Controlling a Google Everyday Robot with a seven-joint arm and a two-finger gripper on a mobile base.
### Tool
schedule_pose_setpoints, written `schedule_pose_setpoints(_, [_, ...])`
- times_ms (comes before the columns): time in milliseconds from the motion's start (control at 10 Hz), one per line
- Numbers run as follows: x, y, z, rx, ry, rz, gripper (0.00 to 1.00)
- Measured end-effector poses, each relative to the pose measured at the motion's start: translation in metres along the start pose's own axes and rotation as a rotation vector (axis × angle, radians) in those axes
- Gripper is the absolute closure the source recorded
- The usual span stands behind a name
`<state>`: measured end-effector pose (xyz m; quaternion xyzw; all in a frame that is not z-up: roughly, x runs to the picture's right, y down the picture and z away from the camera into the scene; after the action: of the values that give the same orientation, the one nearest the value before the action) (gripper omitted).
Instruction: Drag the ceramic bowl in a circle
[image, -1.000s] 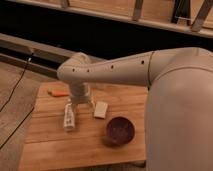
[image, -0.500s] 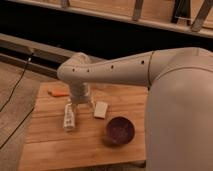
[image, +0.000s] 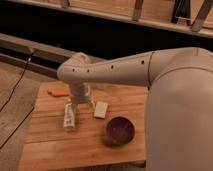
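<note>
only one bowl (image: 120, 131), pincer (image: 80, 104) beside bottle (image: 69, 119)

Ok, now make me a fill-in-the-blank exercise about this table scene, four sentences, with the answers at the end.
1. The ceramic bowl rests on a ____ table.
2. The gripper hangs over the table between the plastic bottle and the white block, its fingers ____.
3. The gripper is clear of the ceramic ____, so dragging has not begun.
4. Near the table's far left corner lies a small ____ thing.

Answers: wooden; open; bowl; orange.
</note>
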<state>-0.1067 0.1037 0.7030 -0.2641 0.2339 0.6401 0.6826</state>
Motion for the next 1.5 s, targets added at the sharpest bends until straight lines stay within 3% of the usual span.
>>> schedule_pose_setpoints(200, [-0.003,-0.003,0.006,0.003,0.004,-0.007,0.35])
schedule_pose_setpoints(500, [-0.014,-0.020,0.032,-0.021,0.011,-0.013,0.35])
schedule_pose_setpoints(1000, [-0.015,-0.075,0.061,-0.042,0.028,0.083,0.35])
schedule_pose_setpoints(1500, [-0.003,-0.101,0.080,-0.038,0.064,0.191,0.35])
